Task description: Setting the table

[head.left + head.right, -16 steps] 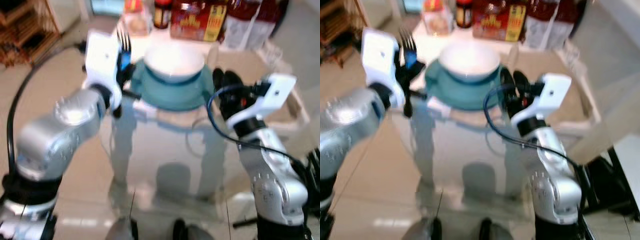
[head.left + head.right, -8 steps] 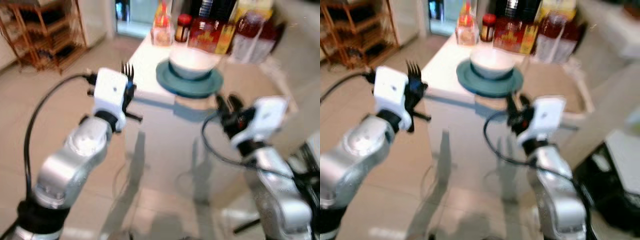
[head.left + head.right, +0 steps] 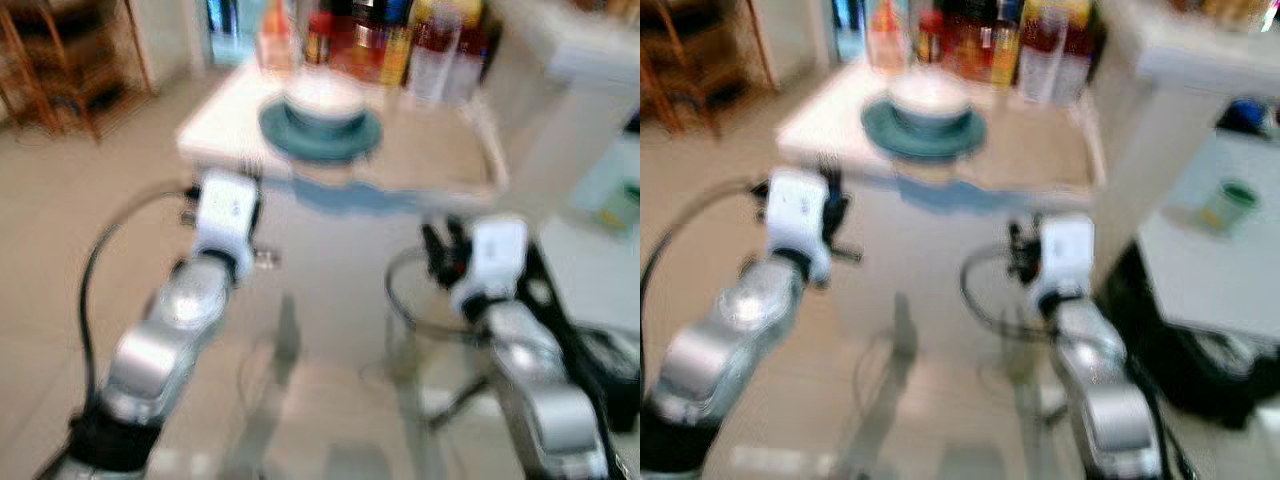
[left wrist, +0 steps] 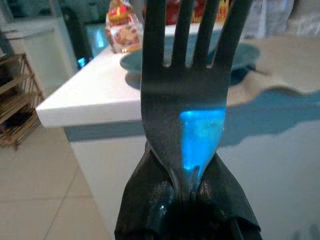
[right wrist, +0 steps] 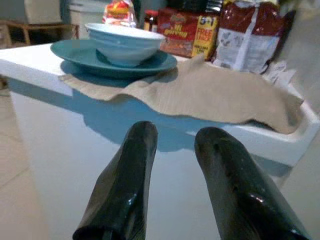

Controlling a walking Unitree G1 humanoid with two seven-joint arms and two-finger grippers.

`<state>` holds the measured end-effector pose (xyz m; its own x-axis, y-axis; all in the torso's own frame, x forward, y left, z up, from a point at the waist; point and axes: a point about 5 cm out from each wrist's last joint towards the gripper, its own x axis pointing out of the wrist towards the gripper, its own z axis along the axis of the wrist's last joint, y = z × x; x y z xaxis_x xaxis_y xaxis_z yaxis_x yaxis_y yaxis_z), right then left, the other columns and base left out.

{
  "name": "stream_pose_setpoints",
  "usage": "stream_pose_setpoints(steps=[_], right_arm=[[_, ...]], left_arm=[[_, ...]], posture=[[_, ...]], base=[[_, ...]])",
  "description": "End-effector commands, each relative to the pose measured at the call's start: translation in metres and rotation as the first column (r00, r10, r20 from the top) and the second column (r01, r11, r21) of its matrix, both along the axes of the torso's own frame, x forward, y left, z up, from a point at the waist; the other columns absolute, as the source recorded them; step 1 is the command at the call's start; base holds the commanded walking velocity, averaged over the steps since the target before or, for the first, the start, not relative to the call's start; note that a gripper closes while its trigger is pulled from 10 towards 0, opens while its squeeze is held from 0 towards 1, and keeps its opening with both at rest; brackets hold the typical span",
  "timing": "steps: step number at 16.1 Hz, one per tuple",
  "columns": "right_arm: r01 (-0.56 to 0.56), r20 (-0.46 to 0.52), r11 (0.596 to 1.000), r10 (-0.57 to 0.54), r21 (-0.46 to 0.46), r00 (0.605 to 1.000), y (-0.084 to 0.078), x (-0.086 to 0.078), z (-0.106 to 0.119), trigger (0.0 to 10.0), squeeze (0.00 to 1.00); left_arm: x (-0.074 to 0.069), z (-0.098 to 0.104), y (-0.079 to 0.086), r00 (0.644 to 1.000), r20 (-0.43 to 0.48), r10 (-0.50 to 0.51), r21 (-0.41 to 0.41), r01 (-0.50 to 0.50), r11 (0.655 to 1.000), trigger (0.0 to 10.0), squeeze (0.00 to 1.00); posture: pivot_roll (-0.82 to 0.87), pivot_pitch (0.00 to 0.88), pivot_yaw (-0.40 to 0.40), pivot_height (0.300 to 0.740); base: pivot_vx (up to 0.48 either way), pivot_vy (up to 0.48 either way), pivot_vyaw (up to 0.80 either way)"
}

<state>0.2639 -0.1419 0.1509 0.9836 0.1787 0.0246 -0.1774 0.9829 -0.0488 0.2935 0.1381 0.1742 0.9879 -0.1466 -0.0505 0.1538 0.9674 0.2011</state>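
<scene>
Your left gripper (image 4: 187, 200) has its two black fingers (image 4: 150, 200) pinched tight on the handle of a dark fork (image 4: 185, 95), right where the neck narrows. The fork stands out along the line of the fingers, its long axis running straight away from the wrist, and its four tines point toward the white table (image 4: 95, 95) ahead. A bright blue reflection sits on the flat of the fork just above the grip. In the head views, which are blurred, the left gripper (image 3: 245, 200) is held up in front of the table's near edge, not over the top, with the fork's tines just visible above the white wrist housing. On the table you can see a teal plate (image 5: 80, 52) with a pale bowl (image 5: 125, 42) sitting in it, and the plate rests on a beige cloth (image 5: 210, 90) that spreads across the tabletop and hangs slightly over the near edge. Behind the plate stand a red box (image 5: 187, 32), a dark red bag (image 5: 250, 37) and a small packet (image 4: 121, 27). Your right gripper (image 5: 175, 150) is empty, its fingers parted with a clear gap between them, aimed at the table's front face below the cloth. A wooden rack (image 3: 50, 60) stands off to the left.
</scene>
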Motion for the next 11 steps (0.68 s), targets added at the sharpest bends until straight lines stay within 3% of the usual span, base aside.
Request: stream_pose_setpoints(steps=[1,4,11], right_arm=[[0.054,-0.004,0.999,-0.054,-0.001,0.999,-0.0111,0.0006,-0.0016,10.0,0.0],[0.089,0.005,0.996,-0.089,0.003,0.996,-0.0176,0.0015,-0.0009,10.0,0.0],[0.097,0.02,0.995,-0.097,0.019,0.995,-0.0162,0.0066,0.0025,10.0,0.0]], left_arm=[[0.0018,0.0056,-0.0099,0.999,0.032,-0.037,-0.004,0.037,0.999,10.0,0.0],[0.0033,0.0047,-0.0145,0.998,0.034,-0.057,-0.001,0.057,0.998,10.0,0.0],[0.0085,0.0049,-0.0139,0.998,0.043,-0.051,0.016,0.05,0.999,10.0,0.0]], posture=[[0.04,0.037,-0.064,0.74],[0.04,0.042,-0.055,0.74],[0.04,0.05,-0.059,0.74]], base=[[0.0,-0.48,0.0],[0.0,-0.48,0.0],[0.0,-0.48,0.0]])
